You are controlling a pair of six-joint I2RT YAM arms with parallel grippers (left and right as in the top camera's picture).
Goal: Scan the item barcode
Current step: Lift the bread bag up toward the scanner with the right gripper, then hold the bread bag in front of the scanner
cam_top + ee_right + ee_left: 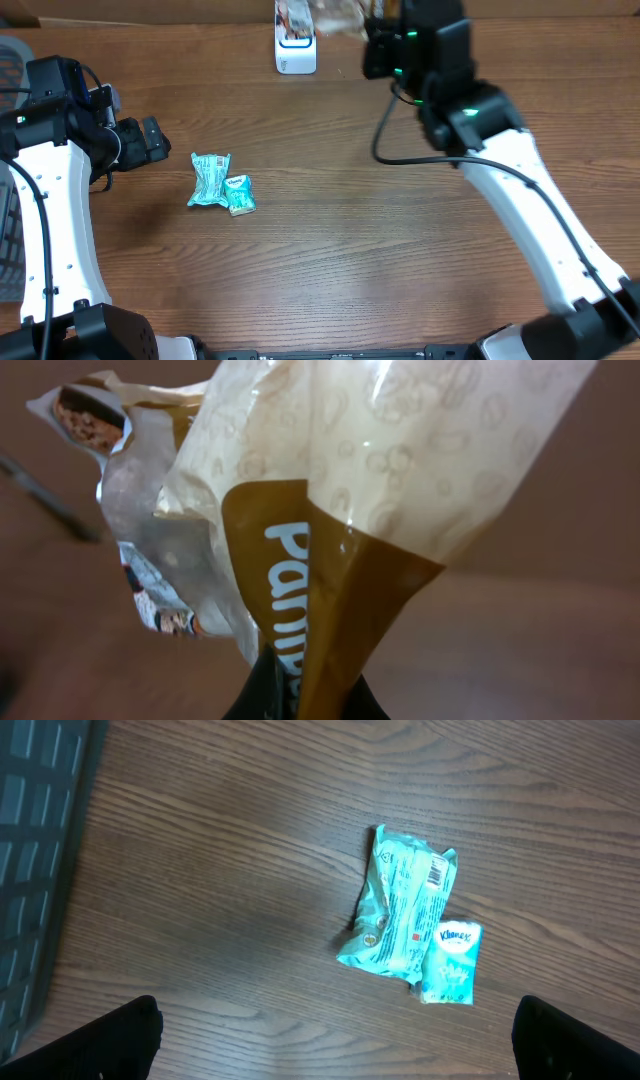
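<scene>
Two arms, one job. Toward the table's left edge my left end effector (152, 140) hangs wide and empty above the wood, its fingers (120, 1040) framing bare table (200, 920). Just to its right lie a crumpled teal packet (209, 179) and a small tissue pack (240, 195), touching each other, well in from every edge. At the table's far edge stands a white scanner (295, 52), as I judge it. Right beside it, lifted off the table, is the item: a cream-and-brown snack bag (350, 480), pinched at one end by my right end effector (298, 695), which is clamped narrow on the film. The step in hand looks like presenting the bag to the scanner. I see no barcode on the faces shown, so the next move likely calls for turning the bag until its code faces the scanner, with the film held flat.
</scene>
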